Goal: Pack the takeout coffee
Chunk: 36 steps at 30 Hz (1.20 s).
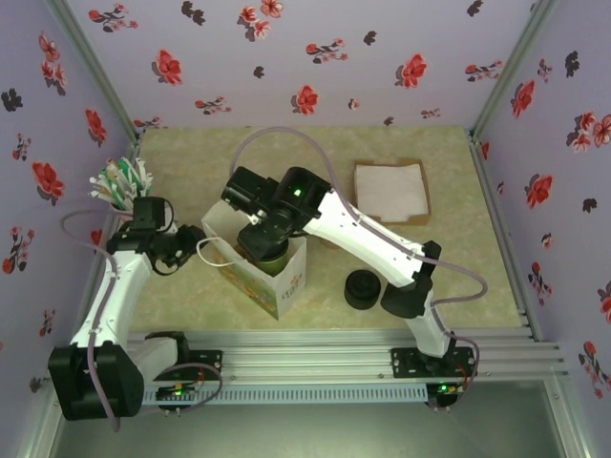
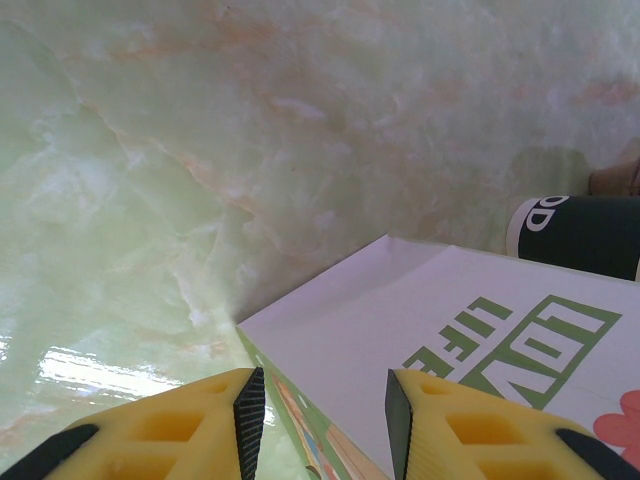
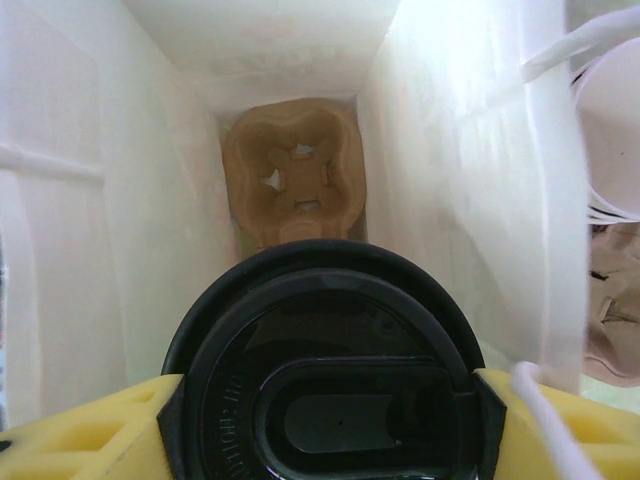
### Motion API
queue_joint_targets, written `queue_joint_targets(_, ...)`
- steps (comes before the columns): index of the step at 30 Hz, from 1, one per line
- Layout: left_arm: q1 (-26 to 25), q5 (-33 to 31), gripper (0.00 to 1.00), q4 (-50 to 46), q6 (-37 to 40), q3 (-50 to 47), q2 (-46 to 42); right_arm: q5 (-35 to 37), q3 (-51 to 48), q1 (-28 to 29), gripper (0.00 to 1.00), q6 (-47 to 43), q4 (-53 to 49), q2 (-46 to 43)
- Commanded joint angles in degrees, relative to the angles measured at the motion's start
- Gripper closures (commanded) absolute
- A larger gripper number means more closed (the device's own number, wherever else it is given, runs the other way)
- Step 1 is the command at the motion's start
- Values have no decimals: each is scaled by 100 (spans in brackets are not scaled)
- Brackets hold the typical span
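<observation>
Pinching the takeout coffee (image 3: 320, 330) at its lid rim, my right claw (image 3: 325, 430) holds it upright inside the paper bag (image 3: 450, 150). I judge this keeps it level for the cardboard carrier (image 3: 295, 175) at 12 o'clock. Bag walls crowd 9 and 3 o'clock, so there is little side room. Spread, my left claw (image 2: 325, 420) straddles the bag's corner above the tabletop (image 2: 150, 150), probably steadying it.
</observation>
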Motion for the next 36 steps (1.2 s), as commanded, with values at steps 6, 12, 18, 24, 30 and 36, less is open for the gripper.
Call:
queue_joint_targets(6, -47, 54, 62, 71, -2, -44, 47, 347, -1115, 120, 32, 82, 996, -655)
queue_joint_targets(12, -43, 55, 62, 114, -5, -59, 53, 347, -1532, 170, 32, 163, 1237, -785)
queue_joint_targets(18, -47, 71, 62, 134, -17, -73, 42, 311, -1914, 180, 32, 256, 1409, -838)
queue_joint_targets(24, -47, 72, 62, 141, -21, -55, 30, 316, -2051, 181, 32, 368, 1392, -773)
queue_joint_targets(30, -47, 76, 62, 142, -32, -55, 27, 315, -2145, 182, 32, 385, 1490, -759)
queue_joint_targets(36, -47, 102, 62, 124, -17, -55, -10, 305, -2330, 180, 32, 401, 1679, -808)
